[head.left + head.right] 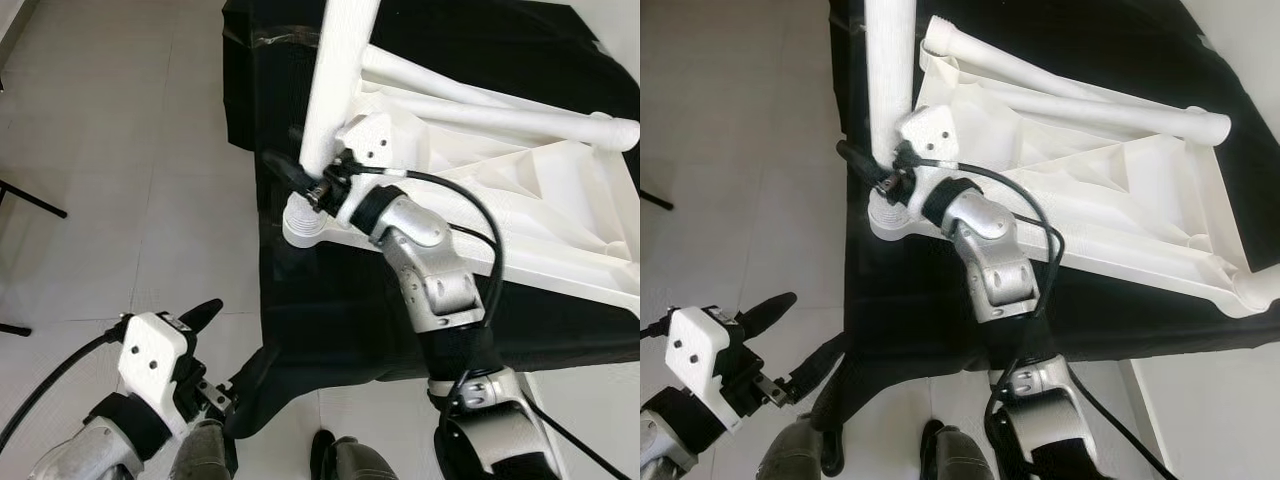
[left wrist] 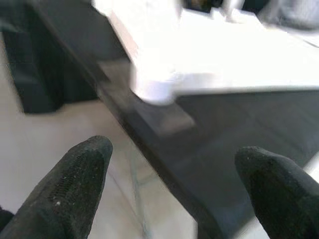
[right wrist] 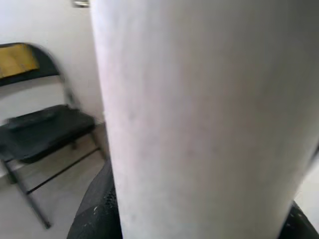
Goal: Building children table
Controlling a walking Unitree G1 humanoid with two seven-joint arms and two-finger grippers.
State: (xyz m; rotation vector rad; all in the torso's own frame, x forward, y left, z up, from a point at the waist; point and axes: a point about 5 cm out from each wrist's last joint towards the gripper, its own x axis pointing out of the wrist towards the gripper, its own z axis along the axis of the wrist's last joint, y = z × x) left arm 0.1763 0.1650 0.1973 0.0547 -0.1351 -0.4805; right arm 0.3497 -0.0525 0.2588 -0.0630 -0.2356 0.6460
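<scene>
Nearest your camera, the left gripper (image 1: 205,345) hangs low over the pale floor (image 1: 110,180), its two black fingers (image 2: 75,179) spread wide with nothing between them; from its wrist you see the gap framing the edge of the black cloth (image 2: 239,134) and a round white corner socket (image 2: 152,89). Further out, your right gripper (image 1: 305,185) is clamped on the upright white table leg (image 1: 335,70), just above the socket (image 1: 305,225) at the near corner of the upturned white tabletop (image 1: 540,200), which lies on the black cloth (image 1: 330,310). Two more white legs (image 1: 520,120) lie across the tabletop's underside. From the right wrist you get the leg (image 3: 199,119) close up, blurred, with a black folding chair (image 3: 40,129) beside it against a wall
</scene>
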